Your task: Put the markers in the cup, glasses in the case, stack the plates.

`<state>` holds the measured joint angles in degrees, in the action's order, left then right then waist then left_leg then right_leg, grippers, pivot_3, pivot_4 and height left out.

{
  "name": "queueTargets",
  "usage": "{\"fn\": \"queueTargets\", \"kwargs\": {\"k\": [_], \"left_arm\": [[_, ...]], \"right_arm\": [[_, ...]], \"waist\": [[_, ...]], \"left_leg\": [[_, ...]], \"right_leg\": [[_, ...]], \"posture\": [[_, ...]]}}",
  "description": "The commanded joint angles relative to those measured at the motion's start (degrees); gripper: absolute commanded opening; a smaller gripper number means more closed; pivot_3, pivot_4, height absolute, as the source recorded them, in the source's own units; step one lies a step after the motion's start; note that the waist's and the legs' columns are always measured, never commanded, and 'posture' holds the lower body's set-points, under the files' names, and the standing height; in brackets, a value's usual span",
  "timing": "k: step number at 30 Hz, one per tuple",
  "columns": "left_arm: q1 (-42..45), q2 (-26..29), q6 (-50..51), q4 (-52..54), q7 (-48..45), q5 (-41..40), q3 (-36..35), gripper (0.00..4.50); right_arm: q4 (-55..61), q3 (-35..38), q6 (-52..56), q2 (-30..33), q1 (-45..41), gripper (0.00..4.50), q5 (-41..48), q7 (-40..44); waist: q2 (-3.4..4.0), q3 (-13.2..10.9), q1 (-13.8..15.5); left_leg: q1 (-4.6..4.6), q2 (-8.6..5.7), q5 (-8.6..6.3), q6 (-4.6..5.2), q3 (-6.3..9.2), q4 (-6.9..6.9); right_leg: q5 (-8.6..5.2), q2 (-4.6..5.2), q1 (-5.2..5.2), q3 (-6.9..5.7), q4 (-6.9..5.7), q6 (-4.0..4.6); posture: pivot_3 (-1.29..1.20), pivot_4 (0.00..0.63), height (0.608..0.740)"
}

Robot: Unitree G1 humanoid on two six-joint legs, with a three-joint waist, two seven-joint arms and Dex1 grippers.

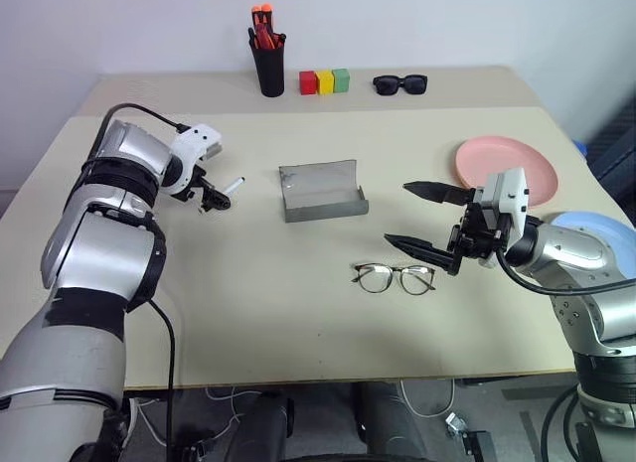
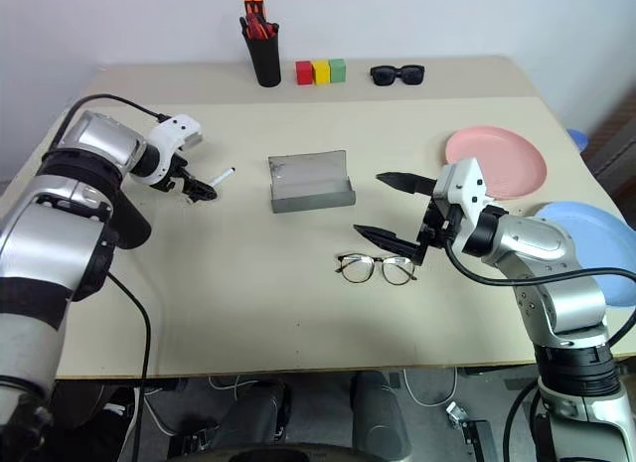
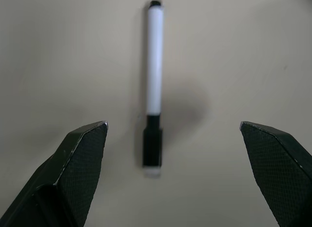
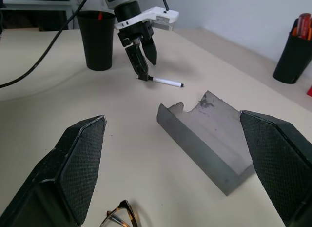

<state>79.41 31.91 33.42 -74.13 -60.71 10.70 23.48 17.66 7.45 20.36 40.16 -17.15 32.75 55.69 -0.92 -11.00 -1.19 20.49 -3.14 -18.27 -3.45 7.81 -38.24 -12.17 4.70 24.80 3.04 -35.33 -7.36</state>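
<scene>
- Left gripper (image 2: pixel 202 191), fingers apart, straddles the white marker (image 3: pixel 154 85) lying on the table (image 1: pixel 248 313).
- Right gripper (image 1: pixel 417 220), fingers spread, empty; glasses (image 1: pixel 394 277) at its 7 o'clock, open case (image 1: pixel 320 192) at 10.
- Black cup (image 4: pixel 99 39) beyond the left gripper.

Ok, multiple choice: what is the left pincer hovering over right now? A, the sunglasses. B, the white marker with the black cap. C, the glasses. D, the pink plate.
B: the left pincer is open with the white marker lying on the table between its fingers, not gripped.
</scene>
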Motion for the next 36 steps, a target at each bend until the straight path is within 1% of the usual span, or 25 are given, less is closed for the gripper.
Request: {"fn": "queueTargets", "kwargs": {"k": [1,6,10,13,18,24,25,26,27,30,34,36], "left_arm": [[0.1,0.5,-1.8,-0.2,-0.2,2.3,-0.5,4.48],[-1.0,0.9,-4.1,-0.5,0.1,5.8,0.8,4.48],[-1.9,0.9,-4.8,-0.8,-0.2,7.4,0.4,4.48],[-3.0,0.0,-4.5,-1.1,-0.2,7.7,-0.2,3.72],[-4.3,-0.8,-5.9,-1.1,2.9,7.9,-1.4,1.37],[-4.0,-0.4,-6.6,-1.1,2.3,8.7,-1.9,1.37],[-4.0,-0.4,-6.6,-1.1,2.3,8.6,-2.2,0.88],[-3.9,-0.4,-6.5,-1.1,2.5,8.3,-2.7,0.55],[-3.7,-0.5,-6.4,-1.1,3.3,8.0,-3.2,0.1],[-3.1,-0.7,-5.6,-1.1,4.6,7.1,-4.8,0.04],[-3.1,-0.4,-6.5,-0.8,3.4,7.8,-4.7,0.04],[-1.4,-0.5,-6.8,0.0,3.7,5.6,-7.2,0.04]], "right_arm": [[1.6,1.3,-0.8,0.1,-0.1,4.5,0.5,-0.3],[1.7,1.4,-0.7,0.2,0.1,4.5,0.4,-0.5],[1.8,1.2,-0.8,0.3,0.3,4.5,0.2,-0.6],[1.8,1.2,-0.7,0.4,0.1,4.5,0.2,-0.6],[2.0,1.3,-0.5,0.6,0.1,4.5,0.3,-0.6],[2.2,1.6,-0.5,0.8,0.8,4.5,0.3,-0.8],[2.1,1.7,-0.5,0.8,0.7,4.5,0.3,-0.9],[2.1,1.6,-0.6,0.8,0.7,4.5,0.3,-0.8],[2.0,1.5,-0.6,0.8,0.6,4.5,0.2,-0.9],[1.7,1.3,-0.7,0.7,0.2,4.5,0.1,-0.9],[1.6,1.2,-0.8,0.6,0.2,4.5,0.0,-0.8],[1.7,1.3,-0.7,0.8,0.4,4.5,0.3,-0.4]], "waist": [[0.0,0.0,0.0],[0.0,0.0,0.1],[0.0,0.0,0.1],[-0.01,0.0,0.1],[0.01,0.0,0.2],[0.01,0.0,0.2],[0.01,0.0,0.2],[0.01,0.0,0.2],[0.01,0.0,0.2],[0.01,0.0,0.2],[0.01,0.0,0.2],[0.01,0.0,0.2]], "left_leg": [[0.0,0.0,0.0,0.0,0.0,0.0],[-0.01,0.0,0.0,0.0,0.0,0.0],[0.0,0.0,0.0,0.0,0.0,-0.01],[-0.01,-0.01,0.0,0.0,0.0,-0.01],[-0.14,0.0,0.01,0.0,0.0,-0.02],[-0.15,0.0,0.01,-0.01,0.0,-0.09],[-0.15,0.0,0.01,-0.01,0.0,-0.09],[-0.14,0.0,0.01,-0.01,0.0,-0.09],[-0.14,0.0,0.01,-0.01,0.01,-0.09],[-0.13,0.0,0.01,-0.01,0.01,-0.09],[-0.1,0.0,0.01,-0.01,0.01,-0.09],[-0.09,-0.01,0.01,-0.01,0.01,-0.09]], "right_leg": [[0.0,0.0,0.0,0.0,0.0,0.0],[0.0,0.0,0.0,0.0,-0.01,0.0],[0.0,0.0,0.0,0.0,-0.01,0.0],[0.0,0.0,-0.01,0.0,-0.02,0.0],[0.0,0.0,-0.09,0.0,-0.12,0.0],[0.0,0.0,-0.09,0.0,-0.25,0.0],[0.0,0.0,-0.09,0.0,-0.25,0.0],[0.0,0.0,-0.09,0.0,-0.25,0.0],[0.0,0.0,-0.09,0.0,-0.25,0.0],[0.0,0.0,-0.08,0.0,-0.24,0.0],[0.0,0.0,-0.08,0.0,-0.2,0.0],[0.0,0.0,-0.07,0.0,-0.19,0.0]], "posture": [[0.0,0.15,0.74],[0.0,0.15,0.74],[0.0,0.15,0.74],[0.0,0.15,0.74],[0.0,0.15,0.74],[0.0,0.15,0.74],[0.0,0.15,0.74],[0.0,0.15,0.74],[0.0,0.15,0.74],[0.0,0.15,0.74],[0.0,0.15,0.74],[0.0,0.15,0.74]]}}
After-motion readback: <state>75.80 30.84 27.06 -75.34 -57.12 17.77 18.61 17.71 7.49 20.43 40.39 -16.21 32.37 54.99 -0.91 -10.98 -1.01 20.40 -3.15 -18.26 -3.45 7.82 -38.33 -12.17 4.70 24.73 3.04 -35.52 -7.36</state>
